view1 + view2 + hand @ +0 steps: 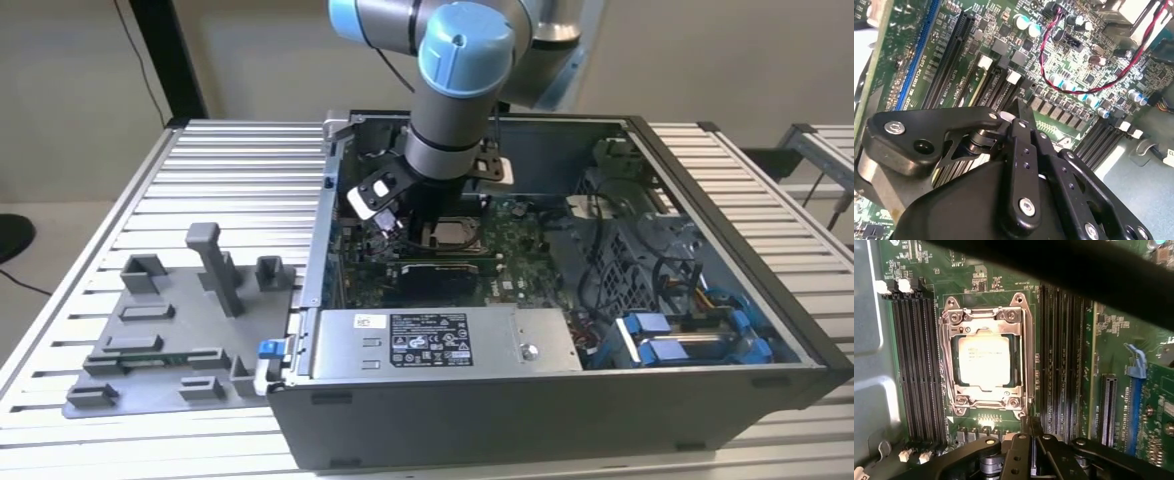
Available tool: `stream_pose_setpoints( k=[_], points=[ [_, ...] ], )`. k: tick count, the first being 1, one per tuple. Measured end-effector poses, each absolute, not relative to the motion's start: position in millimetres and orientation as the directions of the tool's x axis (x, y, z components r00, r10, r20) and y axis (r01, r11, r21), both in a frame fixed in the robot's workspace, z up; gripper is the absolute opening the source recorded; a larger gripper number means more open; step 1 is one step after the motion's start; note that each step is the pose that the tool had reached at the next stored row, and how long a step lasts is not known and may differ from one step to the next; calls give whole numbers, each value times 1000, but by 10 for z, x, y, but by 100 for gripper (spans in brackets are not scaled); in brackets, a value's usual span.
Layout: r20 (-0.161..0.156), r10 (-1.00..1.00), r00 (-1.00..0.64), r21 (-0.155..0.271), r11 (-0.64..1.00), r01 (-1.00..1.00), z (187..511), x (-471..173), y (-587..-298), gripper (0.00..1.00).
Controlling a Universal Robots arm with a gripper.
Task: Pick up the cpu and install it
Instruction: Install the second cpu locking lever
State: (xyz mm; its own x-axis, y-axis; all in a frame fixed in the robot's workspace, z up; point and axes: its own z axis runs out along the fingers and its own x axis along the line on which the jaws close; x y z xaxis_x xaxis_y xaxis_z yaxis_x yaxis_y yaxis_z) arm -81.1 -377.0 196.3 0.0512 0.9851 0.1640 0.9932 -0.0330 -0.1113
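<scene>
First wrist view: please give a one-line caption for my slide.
The cpu sits in the metal-framed socket of the green motherboard, between dark memory slots, with the gripper beside the socket.

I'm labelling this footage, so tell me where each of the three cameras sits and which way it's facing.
Exterior view: off the arm, above the table, looking down into the open computer case; the arm's blue-capped wrist shows over the motherboard.
First wrist view: on the arm, looking down at the cpu seated in the socket; black end effector linkage at the edge.
Second wrist view: on the arm, looking obliquely across the motherboard past the end effector.
Shared: both wrist views show the green board and end effector.
</scene>
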Motion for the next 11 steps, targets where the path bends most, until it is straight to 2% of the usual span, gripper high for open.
stream_pose_setpoints(
  k=[6,11],
  points=[
    [160,986,55,-135,-33,990,1957,-810,-3769,0],
    [148,987,55,-137,-35,990,1955,-807,-3768,0]
  ],
)
